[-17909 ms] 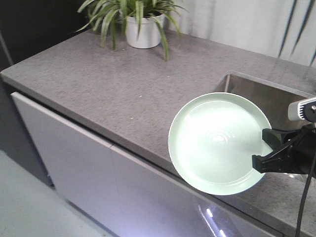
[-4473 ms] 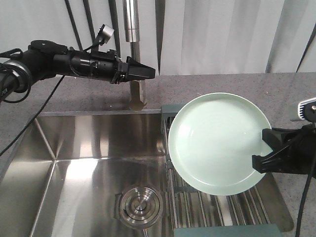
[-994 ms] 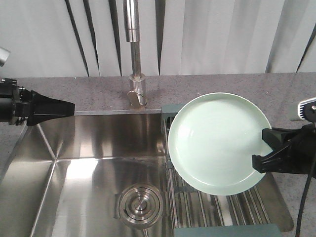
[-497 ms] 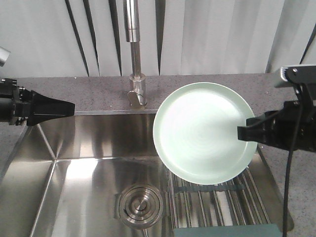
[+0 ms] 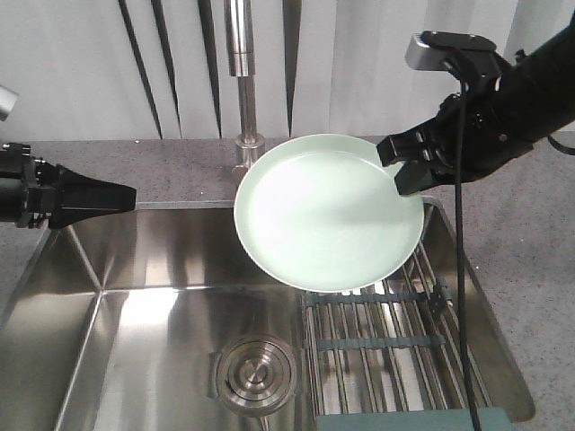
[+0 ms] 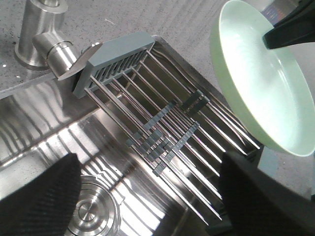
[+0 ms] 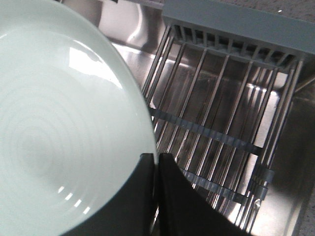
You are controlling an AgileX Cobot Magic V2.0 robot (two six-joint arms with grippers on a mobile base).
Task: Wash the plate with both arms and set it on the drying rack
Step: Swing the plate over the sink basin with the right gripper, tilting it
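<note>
The pale mint-green plate [image 5: 328,211] hangs tilted over the sink, below the tap and above the back left part of the drying rack [image 5: 386,341]. My right gripper [image 5: 402,169] is shut on the plate's right rim. In the right wrist view its fingers [image 7: 142,196] pinch the rim of the plate [image 7: 64,123] above the rack [image 7: 221,123]. At the sink's left edge my left gripper [image 5: 121,193] holds nothing. The left wrist view shows that gripper [image 6: 147,196] open with its fingers wide apart, looking at the rack [image 6: 162,128] and the plate [image 6: 261,83].
A steel tap [image 5: 243,90] rises behind the sink, with its base [image 6: 44,39] near the rack's grey-teal end piece. The round drain [image 5: 254,373] sits in the basin floor [image 5: 153,305]. Grey stone counter [image 5: 530,269] surrounds the sink.
My right arm has raised the plate and carried it left and back, from low over the rack toward the tap. The left arm has moved up and sideways.
</note>
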